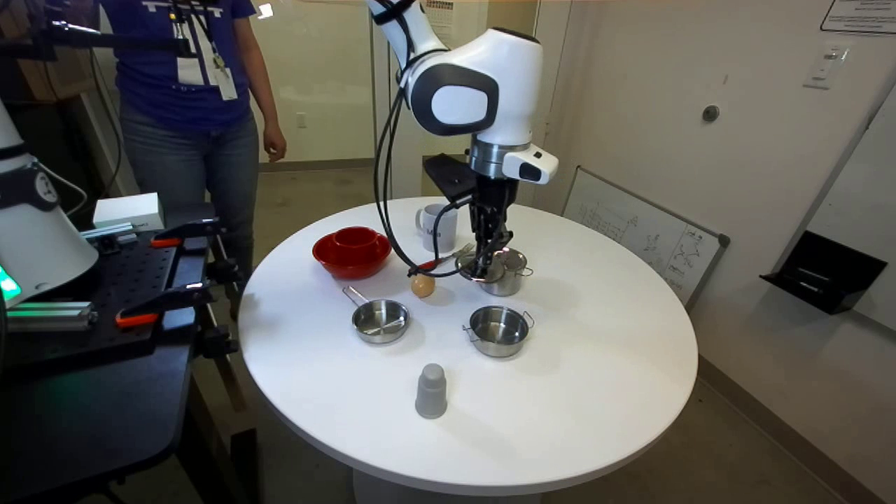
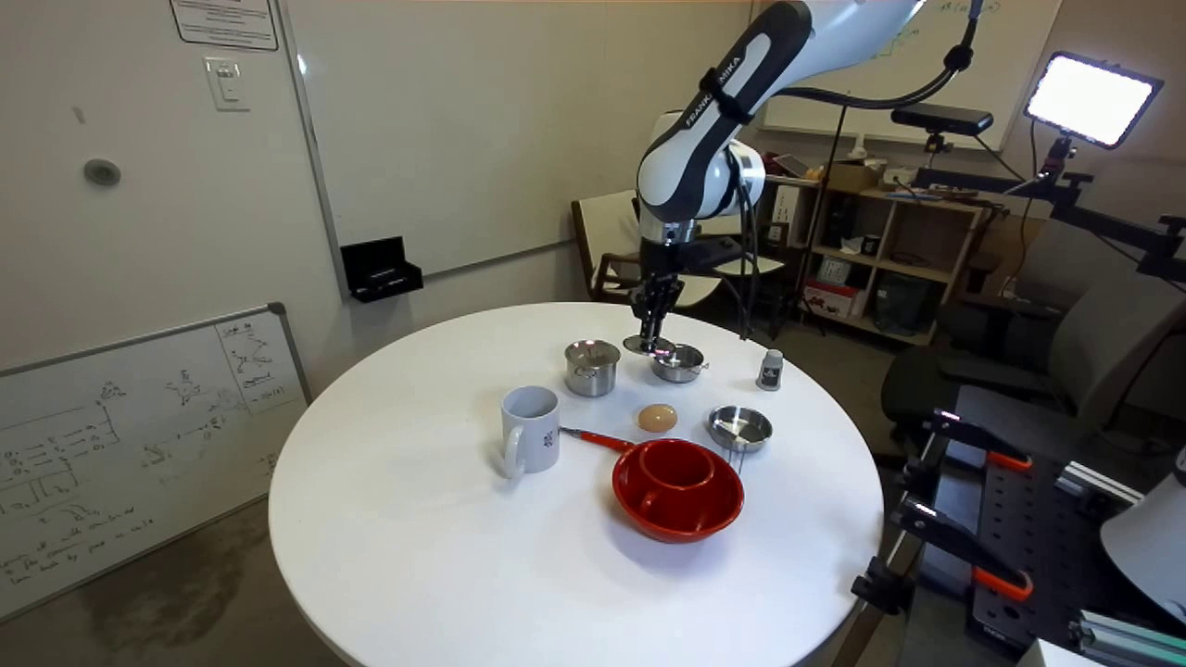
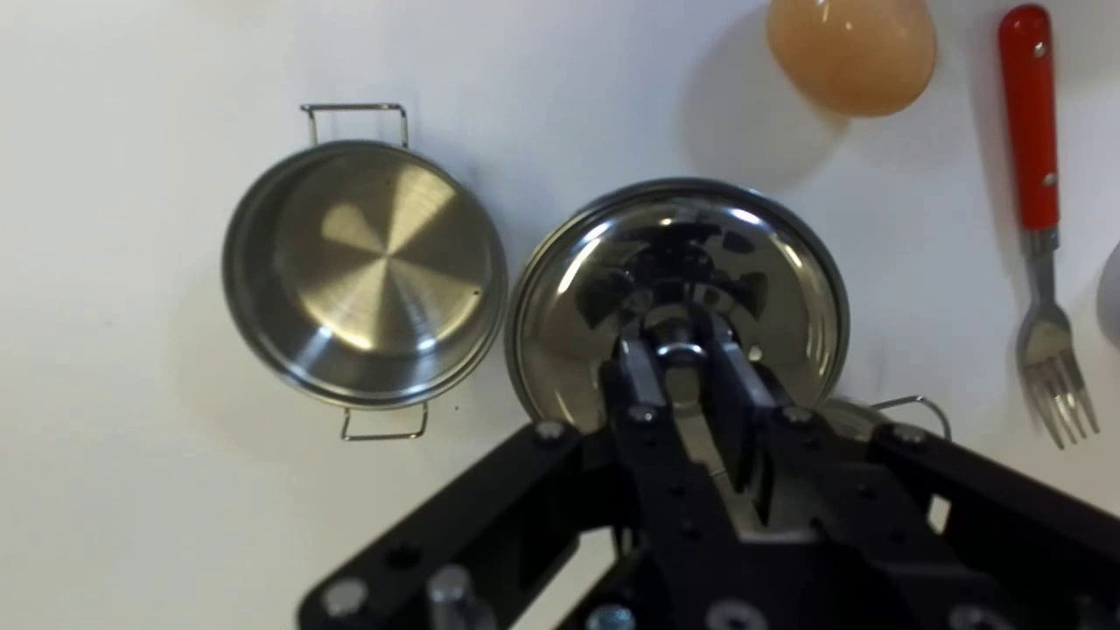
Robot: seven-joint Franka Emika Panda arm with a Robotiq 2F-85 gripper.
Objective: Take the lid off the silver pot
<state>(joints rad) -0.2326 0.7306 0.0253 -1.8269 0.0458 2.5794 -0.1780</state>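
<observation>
The lid (image 3: pixel 560 332) is round, silver and shiny. My gripper (image 3: pixel 678 337) is shut on the knob at its middle. In both exterior views the lid (image 1: pixel 467 264) (image 2: pixel 637 345) hangs roughly level from the gripper (image 1: pixel 484 266) (image 2: pixel 656 341), above the table and off the pot. The silver pot (image 1: pixel 505 283) stands upright on the table with its top uncovered. It also shows in an exterior view (image 2: pixel 591 372), apart from the lid. In the wrist view the pot is mostly hidden behind the gripper and lid; only part of its rim (image 3: pixel 853 418) and a wire handle show.
A low two-handled silver bowl (image 1: pixel 498 334) (image 3: pixel 367 271) stands close to the lid. A small silver pan (image 1: pixel 380 323), an egg (image 2: pixel 657 418), a red-handled fork (image 3: pixel 1032 131), a mug (image 2: pixel 533 431), red bowls (image 2: pixel 676 509) and a grey cup (image 1: pixel 431 395) are around on the white table (image 1: pixel 581 392).
</observation>
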